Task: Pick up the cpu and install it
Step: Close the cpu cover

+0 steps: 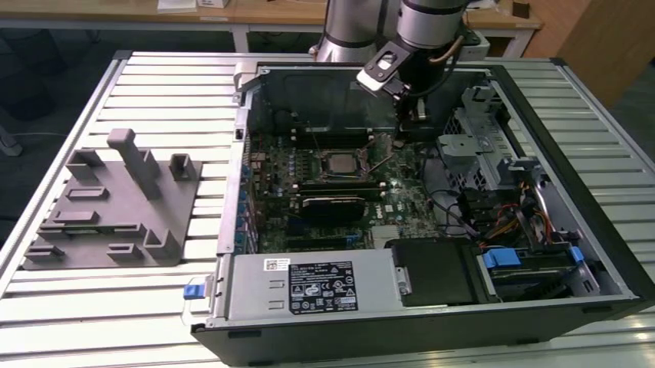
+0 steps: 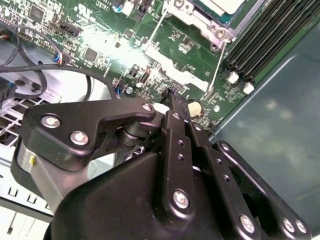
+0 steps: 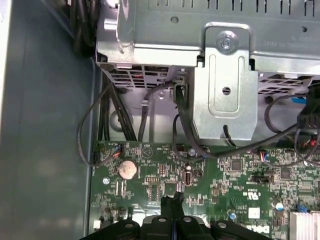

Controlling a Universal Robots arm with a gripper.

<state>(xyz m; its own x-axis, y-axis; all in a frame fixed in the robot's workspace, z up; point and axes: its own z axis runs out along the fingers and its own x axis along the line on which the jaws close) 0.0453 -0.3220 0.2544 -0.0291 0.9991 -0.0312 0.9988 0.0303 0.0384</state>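
**Exterior view: gripper [image 1: 413, 121] shut on nothing, cpu [image 1: 337, 163] in the socket at its 8 o'clock**

Watching from the room. The gripper is down inside the open computer case [image 1: 358, 337], over the motherboard [image 1: 404, 195], close to the drive cage [image 1: 465, 146].

Fingers [image 2: 176, 117]: pressed tip to tip in both wrist views. No gap, nothing between them that I can see. Closed and empty.

cpu: pale silver square lying flat inside the black socket [image 1: 315, 164], mid-board. The second wrist view catches a pale corner of it [image 2: 227, 4] inside the metal socket bracket.

Relation that matters: in the exterior view the cpu lies at roughly 8 o'clock from the fingertips. It is near but clearly apart, with bare board between them. It's square, so there's no long axis to line up with, and its edges run parallel to the case walls. Only one arm, so no question of which is nearer.

My read: the chip looks seated already. Can't tell whether the retention plate or lever is latched.

Grey fixture block [image 1: 113, 203] sits on the table at the case's 9 o'clock, well apart from the gripper.
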